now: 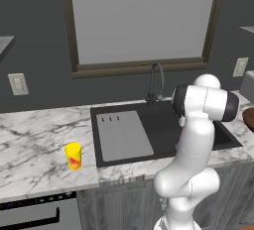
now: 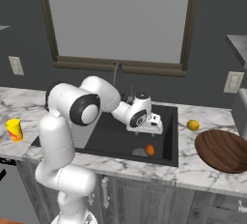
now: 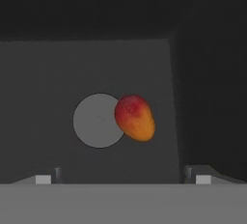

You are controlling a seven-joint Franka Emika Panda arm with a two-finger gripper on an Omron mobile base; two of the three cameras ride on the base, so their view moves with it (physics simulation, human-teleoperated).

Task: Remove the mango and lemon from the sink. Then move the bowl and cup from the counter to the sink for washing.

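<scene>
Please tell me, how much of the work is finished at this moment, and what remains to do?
Done: the lemon already lies on the counter, right of the sink. In hand: the open gripper hangs over the basin, looking down at the mango, which lies beside the round drain; nothing is gripped yet. Left: lift the mango out, then move the bowl and the cup, both on the counter, into the sink.

From my base views the light is soft and even, without a clear source. The window (image 1: 141, 18) is flat pale grey and gives no glare. The counter (image 1: 34, 140) looks bright, the sink (image 2: 113, 141) very dark. My hand view is dim and a little soft; the mango (image 3: 135, 118) has no clear shadow.
</scene>
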